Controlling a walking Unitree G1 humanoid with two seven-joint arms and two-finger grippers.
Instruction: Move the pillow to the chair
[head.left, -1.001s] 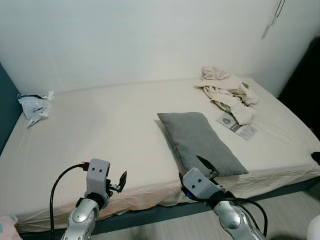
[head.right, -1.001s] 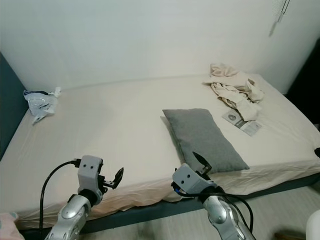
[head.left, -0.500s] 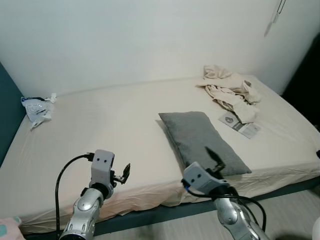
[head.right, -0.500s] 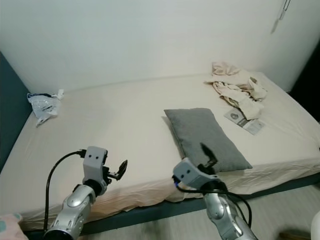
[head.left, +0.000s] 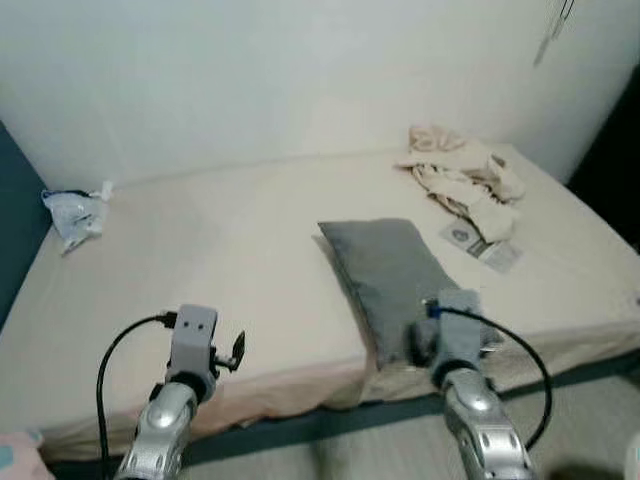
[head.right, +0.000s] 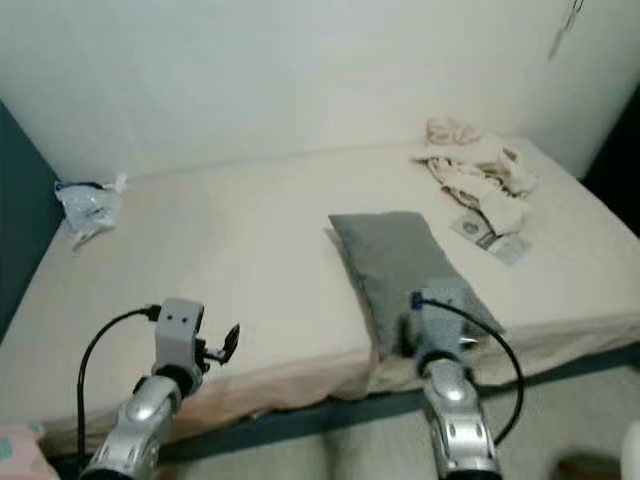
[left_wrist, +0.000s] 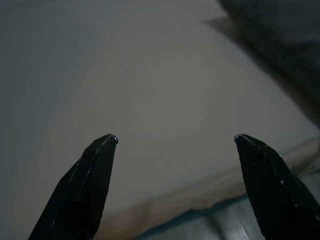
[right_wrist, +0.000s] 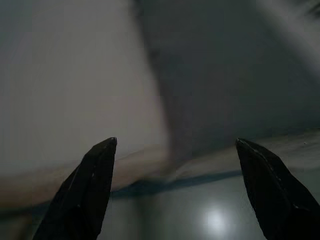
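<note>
Right gripper (right_wrist: 175, 145) has swung round to the pillow's (head.left: 395, 275) near end, fingers spread wide; left gripper (left_wrist: 175, 140) hanging open at 7 o'clock. Pillow lying on bed (head.left: 200, 260), centre-right. Still approaching; next: reaching in, pinching near edge

The right claw (right_wrist: 175, 145) has swung round from the bed edge toward the pillow's (head.left: 385, 268) near end.
</note>
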